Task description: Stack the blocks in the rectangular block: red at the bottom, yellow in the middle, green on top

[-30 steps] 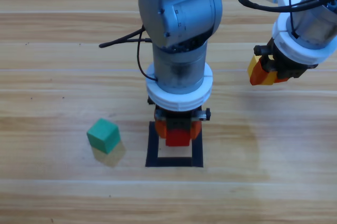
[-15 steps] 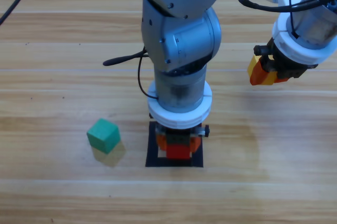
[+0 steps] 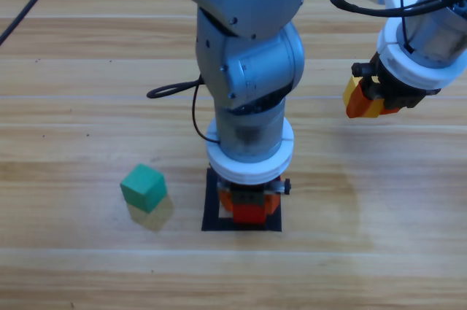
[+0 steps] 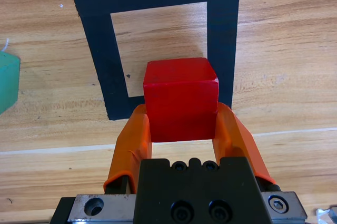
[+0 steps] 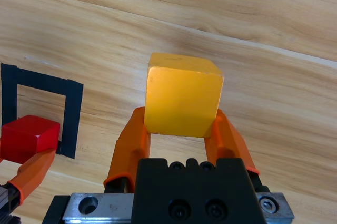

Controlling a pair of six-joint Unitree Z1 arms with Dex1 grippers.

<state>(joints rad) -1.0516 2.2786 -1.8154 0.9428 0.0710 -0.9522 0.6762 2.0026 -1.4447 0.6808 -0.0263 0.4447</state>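
The left gripper (image 3: 249, 206) reaches to the middle of the table and stands over the tape square (image 3: 211, 211), with the big grey arm above hiding most of it in the high view. Its jaws are closed on the red cube (image 4: 181, 99), one orange jaw pressed to each side. In the left wrist view the cube sits at the near side of the square (image 4: 102, 50) — its base overlaps the near strip of tape, and bare wood shows inside the outline beyond it. Whether the cube touches the table or hangs just above it cannot be told. In the high view the red cube (image 3: 250, 213) shows just below the wrist, inside the square.

The right gripper (image 3: 363, 98) hangs well off to the right, above bare wood, apart from the square. Its jaws grip the yellow cube (image 5: 182, 95) between them; the cube is held clear of the table. In the high view the yellow cube (image 3: 357, 93) shows at the jaw tips. The right wrist view also takes in the square (image 5: 71, 113) and the red cube (image 5: 27, 138) at its left edge, with one orange jaw of the left gripper below the cube.

The green cube (image 3: 143, 187) rests on the table left of the square — near it but not touching, outside the tape, turned a little askew. A corner of it (image 4: 9, 81) shows at the left edge of the left wrist view.
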